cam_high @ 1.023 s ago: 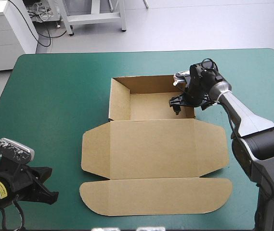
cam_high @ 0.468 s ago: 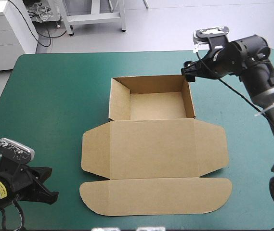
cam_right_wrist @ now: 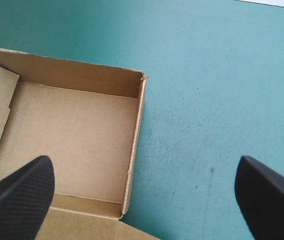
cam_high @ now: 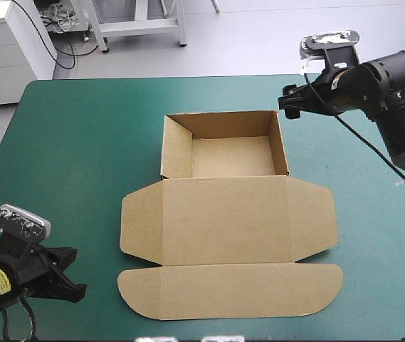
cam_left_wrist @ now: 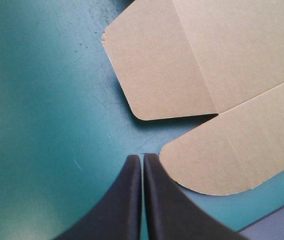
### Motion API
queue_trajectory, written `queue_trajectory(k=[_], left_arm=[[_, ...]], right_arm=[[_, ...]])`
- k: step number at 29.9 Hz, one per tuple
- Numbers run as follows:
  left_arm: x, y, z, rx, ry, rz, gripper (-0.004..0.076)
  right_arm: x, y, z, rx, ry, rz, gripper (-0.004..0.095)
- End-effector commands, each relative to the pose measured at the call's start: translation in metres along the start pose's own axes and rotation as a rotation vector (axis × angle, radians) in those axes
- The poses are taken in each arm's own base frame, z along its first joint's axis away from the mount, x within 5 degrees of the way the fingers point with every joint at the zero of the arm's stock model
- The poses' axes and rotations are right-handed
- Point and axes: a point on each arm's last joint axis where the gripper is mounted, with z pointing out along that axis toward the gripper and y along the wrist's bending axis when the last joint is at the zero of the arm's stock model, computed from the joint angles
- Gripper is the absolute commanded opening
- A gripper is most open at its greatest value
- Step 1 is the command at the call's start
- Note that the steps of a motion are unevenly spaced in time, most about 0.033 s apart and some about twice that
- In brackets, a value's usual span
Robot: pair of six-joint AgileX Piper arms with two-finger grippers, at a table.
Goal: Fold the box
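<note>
The brown box (cam_high: 223, 153) lies mid-table as an open tray with all its walls raised. Its lid (cam_high: 223, 228) lies flat toward the near edge, the rounded front flap (cam_high: 230, 291) beyond it. My right gripper (cam_high: 291, 105) hangs raised over the table just outside the tray's far right corner. In the right wrist view this gripper (cam_right_wrist: 144, 162) is open and holds nothing, with the tray (cam_right_wrist: 72, 135) below and partly between its fingers. My left gripper (cam_high: 70, 285) hangs raised over the table at the near left corner. It (cam_left_wrist: 142, 158) is shut and empty, a short way from the flap's rounded corner (cam_left_wrist: 206, 165).
Bare teal-green cover (cam_high: 74, 157) stretches from the box to the table's left edge, and a narrower strip (cam_high: 373, 235) lies to its right. The right arm's links (cam_high: 401, 121) reach in over the far right corner.
My right gripper has lifted out of the tray from beside its right wall and drawn back up toward the far right corner. The box and the left arm have not moved.
</note>
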Motion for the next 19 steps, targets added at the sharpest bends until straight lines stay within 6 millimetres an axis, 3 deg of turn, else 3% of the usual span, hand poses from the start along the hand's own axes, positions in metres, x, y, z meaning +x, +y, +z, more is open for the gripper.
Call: queue_trajectory(k=[1,8,12,15,19], left_arm=[[-0.009,-0.001,-0.004,0.013,-0.067,-0.002,-0.0008],[-0.008,-0.001,-0.004,0.013,-0.064,-0.002,-0.0008],[-0.008,-0.001,-0.004,0.013,-0.063,-0.002,-0.0008],[-0.008,-0.001,-0.004,0.013,-0.06,-0.002,-0.0008],[-0.008,-0.001,-0.004,0.013,-0.06,-0.002,-0.0008]], right_arm=[[-0.007,-0.004,-0.038,0.005,-0.141,0.001,0.0905],[-0.004,-0.006,-0.062,0.002,-0.191,0.006,0.0903],[-0.004,-0.006,-0.061,0.002,-0.19,0.006,0.0903],[-0.005,-0.005,-0.05,0.004,-0.166,0.003,0.0903],[-0.008,-0.001,-0.019,-0.006,-0.1,0.003,0.0902]])
